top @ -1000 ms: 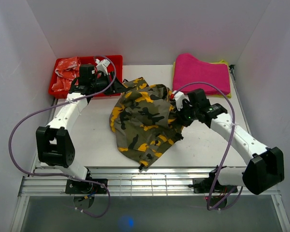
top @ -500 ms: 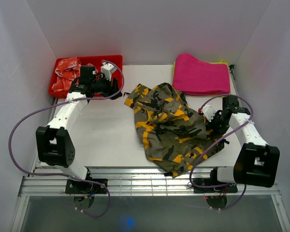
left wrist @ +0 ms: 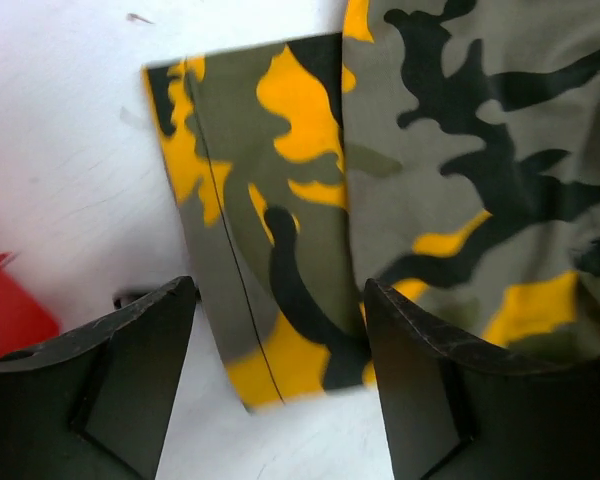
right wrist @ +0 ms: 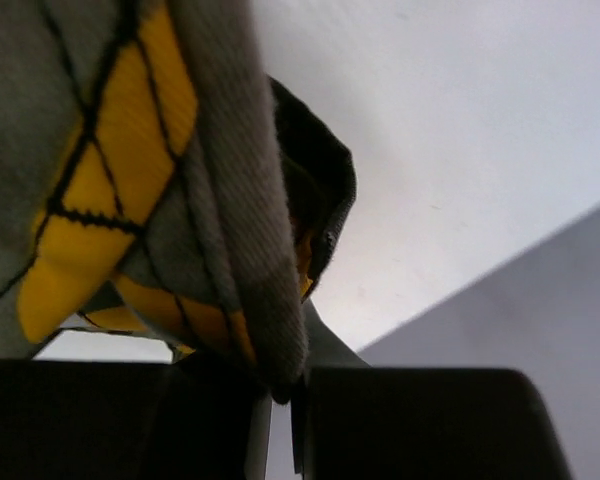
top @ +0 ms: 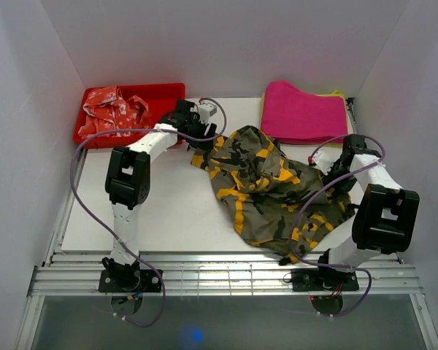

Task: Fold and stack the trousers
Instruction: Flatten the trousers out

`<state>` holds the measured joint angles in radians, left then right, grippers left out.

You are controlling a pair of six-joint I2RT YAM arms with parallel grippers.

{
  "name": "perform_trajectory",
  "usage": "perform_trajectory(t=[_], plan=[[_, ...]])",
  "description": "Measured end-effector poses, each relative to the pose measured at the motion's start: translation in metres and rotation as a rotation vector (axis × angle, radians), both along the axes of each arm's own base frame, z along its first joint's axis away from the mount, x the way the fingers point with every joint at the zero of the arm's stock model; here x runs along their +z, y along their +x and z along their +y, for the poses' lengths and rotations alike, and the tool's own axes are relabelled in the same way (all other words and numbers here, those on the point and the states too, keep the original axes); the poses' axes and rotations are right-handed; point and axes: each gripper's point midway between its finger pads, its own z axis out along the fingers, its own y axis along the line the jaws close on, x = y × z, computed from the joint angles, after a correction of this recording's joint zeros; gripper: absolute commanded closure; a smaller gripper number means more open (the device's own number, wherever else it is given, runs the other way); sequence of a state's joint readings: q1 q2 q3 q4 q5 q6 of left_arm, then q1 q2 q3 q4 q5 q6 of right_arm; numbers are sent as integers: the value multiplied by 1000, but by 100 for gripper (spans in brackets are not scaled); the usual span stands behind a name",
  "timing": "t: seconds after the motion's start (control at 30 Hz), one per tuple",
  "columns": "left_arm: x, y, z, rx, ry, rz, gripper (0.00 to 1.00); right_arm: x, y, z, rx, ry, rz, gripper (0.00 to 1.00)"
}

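Note:
The camouflage trousers (top: 270,189) lie crumpled on the white table, spread from the centre toward the right front. My left gripper (top: 201,135) hovers over their back-left corner. In the left wrist view it (left wrist: 278,290) is open, and a flat corner of the trousers (left wrist: 270,230) lies on the table between and below the two dark fingers (left wrist: 130,380). My right gripper (top: 336,175) is at the trousers' right edge, close to the right wall. In the right wrist view it (right wrist: 280,385) is shut on a hanging fold of the trousers (right wrist: 160,180).
A red tray (top: 171,91) at the back left holds a red-and-white garment (top: 113,109). A folded pink cloth (top: 303,109) lies at the back right on a yellow one. White walls enclose the table on three sides; the right arm is near the right wall.
The right gripper has dragged the trousers rightward across the table. The left arm has swung right from the red tray to the trousers' back-left corner, and its jaws have opened wider.

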<state>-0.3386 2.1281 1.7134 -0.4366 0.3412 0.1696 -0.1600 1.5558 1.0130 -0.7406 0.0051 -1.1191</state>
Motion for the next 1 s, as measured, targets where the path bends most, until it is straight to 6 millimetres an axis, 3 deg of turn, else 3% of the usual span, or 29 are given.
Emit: perform_trajectory(t=[0.1,0.23,0.33,0.37,0.47,0.5,0.53,0.67,0.77,0.9,1.0], plan=[[-29,-2,-17,-15,56,24,20,16,19,-26,-28,-74,-72,92],[-57,-8,-34,-30,127,32,20,29,31,-42,-45,-129,-121,92],[-58,-12,-41,-49,143,25,38,33,34,-45,-47,-144,-128,92],[-60,-13,-40,-51,151,23,58,34,35,-46,-48,-147,-130,92],[-63,-19,-30,-54,181,12,81,37,38,-47,-48,-153,-135,92],[-64,-25,-22,-53,191,14,94,39,39,-47,-49,-156,-138,92],[-62,-35,-14,-51,199,28,99,40,40,-48,-49,-157,-142,92],[-63,-91,38,-41,248,130,100,45,46,-49,-50,-160,-156,92],[-61,-123,103,39,275,212,100,41,47,-48,-49,-155,-146,92],[-42,-139,189,184,314,220,100,30,46,-46,-48,-141,-112,92],[-22,-138,232,257,338,176,100,22,46,-42,-40,-135,-92,92]])
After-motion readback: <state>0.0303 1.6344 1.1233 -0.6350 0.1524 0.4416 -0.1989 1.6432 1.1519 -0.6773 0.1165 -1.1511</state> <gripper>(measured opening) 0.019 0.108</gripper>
